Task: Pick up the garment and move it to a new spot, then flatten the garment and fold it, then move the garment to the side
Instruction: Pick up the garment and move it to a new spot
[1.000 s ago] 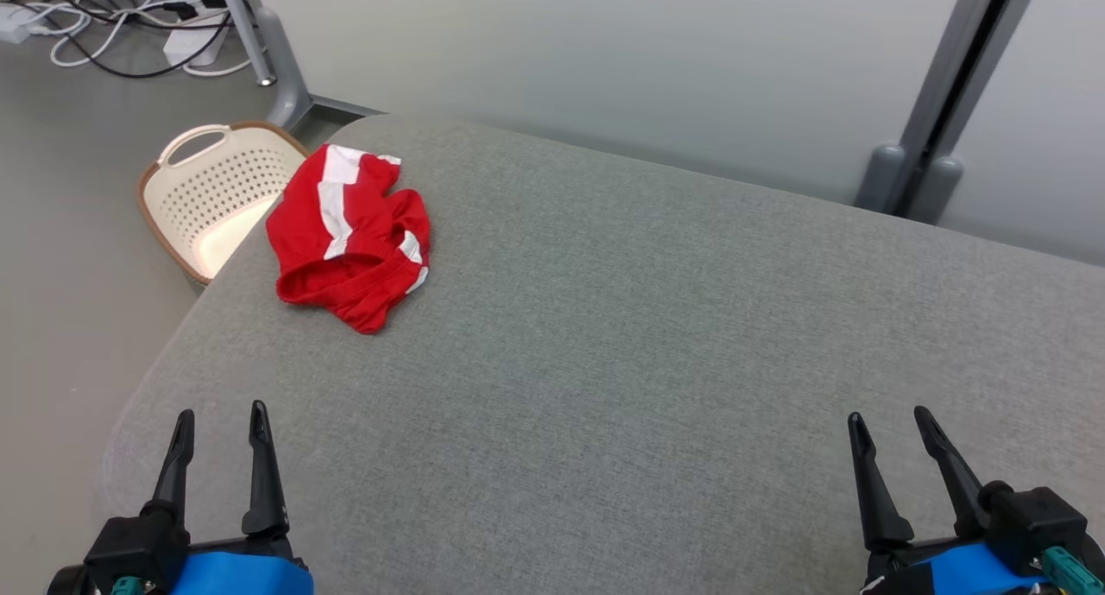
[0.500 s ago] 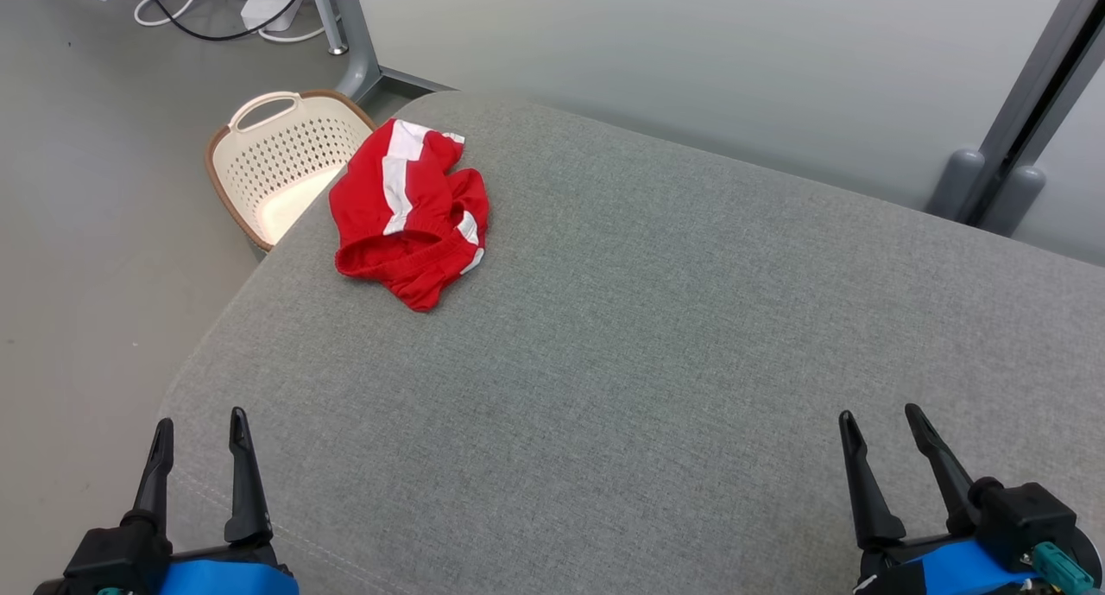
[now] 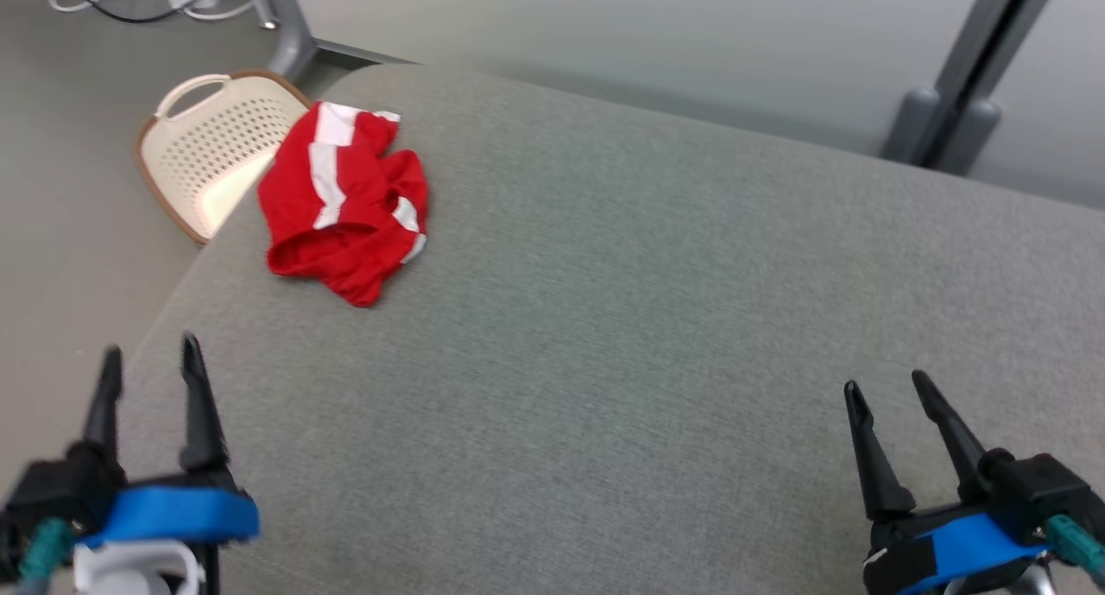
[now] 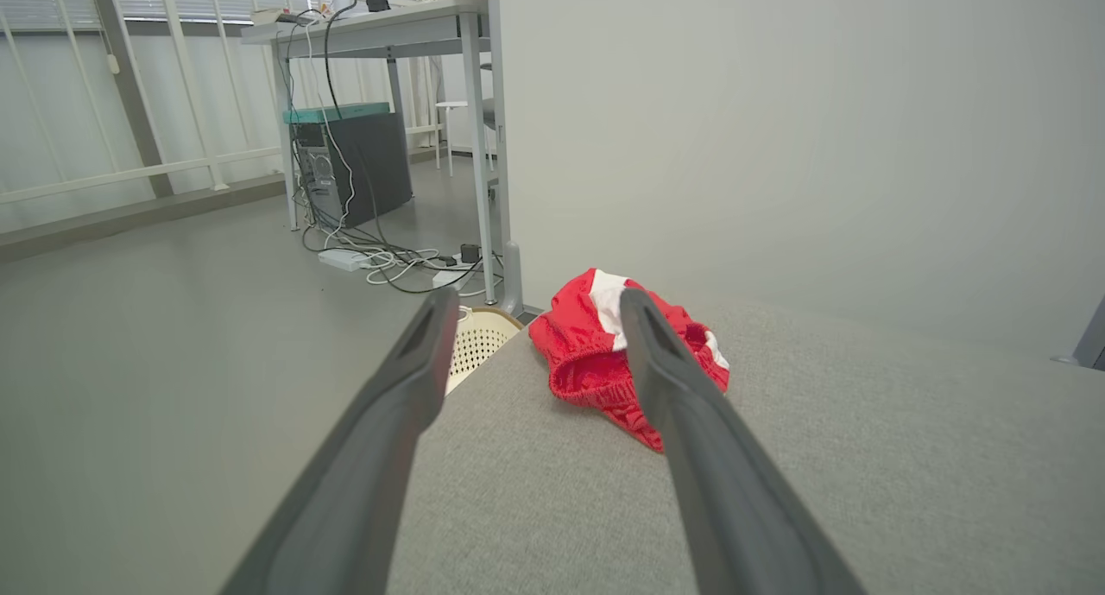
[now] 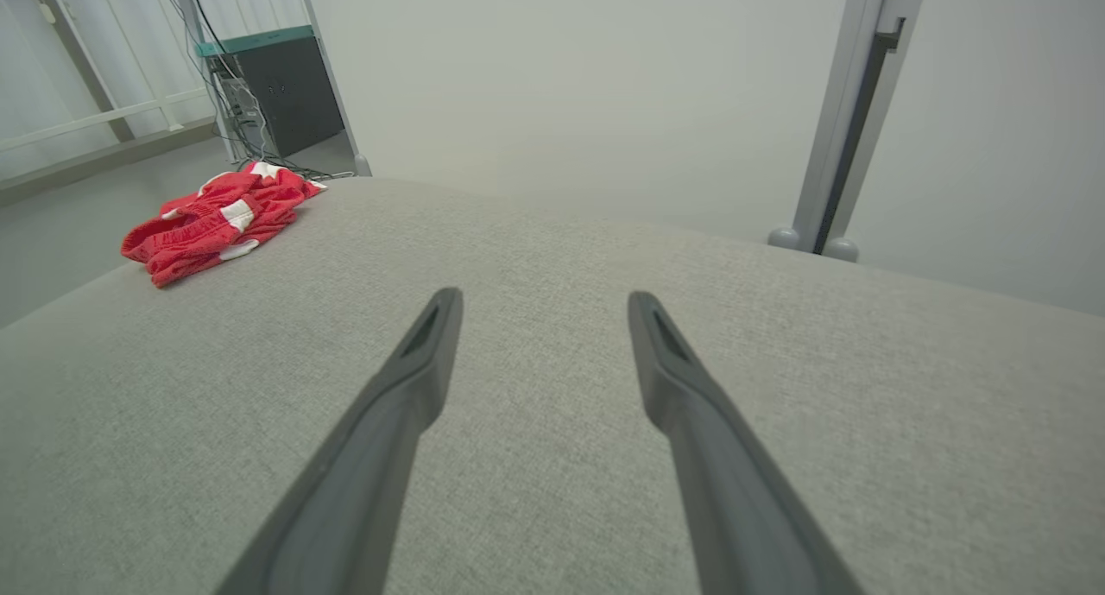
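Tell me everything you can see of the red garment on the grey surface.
The red garment looks like soft fabric shorts with white side stripes and a gathered waistband. It lies crumpled near the far left corner of the grey cushioned surface, beside a cream basket on the floor. Only the surface touches it.
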You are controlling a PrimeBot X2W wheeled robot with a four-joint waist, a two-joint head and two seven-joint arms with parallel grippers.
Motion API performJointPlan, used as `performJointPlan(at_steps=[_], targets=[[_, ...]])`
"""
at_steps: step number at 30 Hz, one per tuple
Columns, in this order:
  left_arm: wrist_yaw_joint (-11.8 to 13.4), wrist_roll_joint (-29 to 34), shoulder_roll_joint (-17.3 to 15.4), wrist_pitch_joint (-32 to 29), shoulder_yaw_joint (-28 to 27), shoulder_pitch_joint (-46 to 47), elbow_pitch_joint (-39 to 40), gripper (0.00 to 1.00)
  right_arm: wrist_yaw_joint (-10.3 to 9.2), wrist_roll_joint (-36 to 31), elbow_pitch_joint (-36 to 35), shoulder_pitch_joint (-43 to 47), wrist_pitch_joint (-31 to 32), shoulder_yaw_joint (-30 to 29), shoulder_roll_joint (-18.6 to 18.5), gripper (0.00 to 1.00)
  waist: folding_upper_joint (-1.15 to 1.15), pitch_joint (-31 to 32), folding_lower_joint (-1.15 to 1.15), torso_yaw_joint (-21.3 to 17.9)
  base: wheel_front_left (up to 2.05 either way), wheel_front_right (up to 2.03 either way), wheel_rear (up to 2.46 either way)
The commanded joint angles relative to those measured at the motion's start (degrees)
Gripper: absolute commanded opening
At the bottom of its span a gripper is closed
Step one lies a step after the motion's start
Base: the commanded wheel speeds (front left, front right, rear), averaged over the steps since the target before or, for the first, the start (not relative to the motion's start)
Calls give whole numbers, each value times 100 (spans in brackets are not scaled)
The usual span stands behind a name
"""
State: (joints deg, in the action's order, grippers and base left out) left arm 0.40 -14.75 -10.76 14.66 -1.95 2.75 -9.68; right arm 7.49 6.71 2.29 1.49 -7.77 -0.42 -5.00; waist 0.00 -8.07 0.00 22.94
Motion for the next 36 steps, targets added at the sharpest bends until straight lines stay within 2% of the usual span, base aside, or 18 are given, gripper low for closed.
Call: performJointPlan(at_steps=[1, 3, 9, 10, 17, 18, 23, 30, 36], targets=[[-29, -48, -92, -13, -84, 328, -69, 100, 0, -34, -96, -114, 28, -14, -110, 100, 0, -93, 0, -90, 0, 0, 0], [26, -113, -148, -42, -185, 740, -176, 100, 0, -59, -252, -163, 77, -46, -175, 100, 0, -247, 0, -204, 0, 0, 0], [-49, -298, -589, -114, -449, 2081, -826, 100, 0, -115, -837, -292, 299, -116, -382, 100, 0, -847, 0, -634, 0, 0, 0], [-92, -355, -741, -133, -511, 2492, -1092, 100, 0, -129, -1051, -350, 383, -129, -434, 100, 0, -1064, 0, -790, 0, 0, 0], [-292, -463, -1281, -337, -592, 3834, -2431, 100, 0, -181, -1790, -437, 611, -254, -566, 100, 0, -1807, 0, -1183, 0, 0, 0], [-292, -463, -1281, -337, -592, 3834, -2431, 100, 0, -181, -1790, -437, 611, -254, -566, 100, 0, -1807, 0, -1183, 0, 0, 0], [-439, -528, -1530, -572, -529, 4509, -3549, 100, 0, -209, -2256, -472, 749, -349, -581, 100, 0, -2252, 0, -1345, 0, 0, 0], [-701, -761, -1442, -1524, -250, 5123, -4805, 100, 0, -231, -2609, -492, 862, -469, -602, 100, 0, -2578, 0, -1353, 0, 0, 0], [-790, -993, -1249, -2420, 10, 5369, -5424, 100, 0, -260, -2679, -525, 911, -424, -595, 100, 0, -2620, 0, -1329, 0, 0, 0]])
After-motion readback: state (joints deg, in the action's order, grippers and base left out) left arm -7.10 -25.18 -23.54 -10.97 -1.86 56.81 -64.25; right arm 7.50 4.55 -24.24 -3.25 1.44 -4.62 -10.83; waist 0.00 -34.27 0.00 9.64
